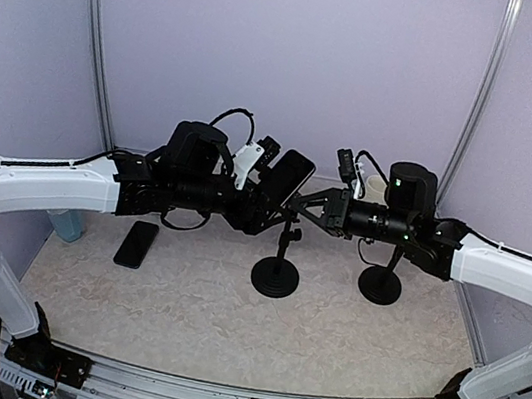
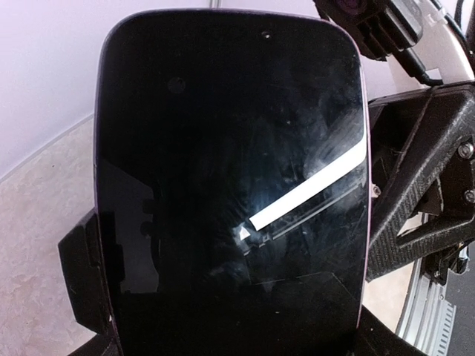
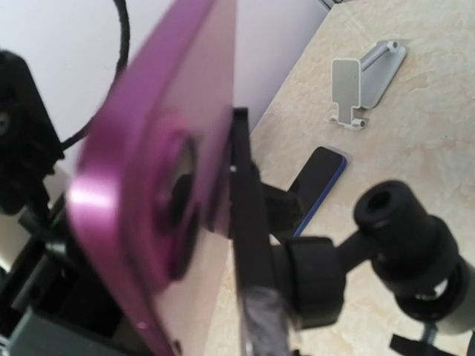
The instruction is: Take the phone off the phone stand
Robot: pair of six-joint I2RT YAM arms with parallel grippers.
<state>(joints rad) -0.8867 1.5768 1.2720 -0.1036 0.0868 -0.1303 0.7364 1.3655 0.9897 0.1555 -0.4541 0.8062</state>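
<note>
Purple-backed phone (image 1: 288, 178) sits tilted in the phone stand (image 1: 274, 280), long axis pointing up and away. Left jaws, wide, span its width and appear to grip its edges. Right jaws, narrow, pinch the cradle behind. Left arm is placed to pull.

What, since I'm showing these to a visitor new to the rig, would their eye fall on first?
The phone first: its dark glossy screen fills the left wrist view, and its purple back looms in the right wrist view. From above, the left hand and right hand meet at it atop the phone stand in the middle. A second phone lies flat, left of the stand.
</note>
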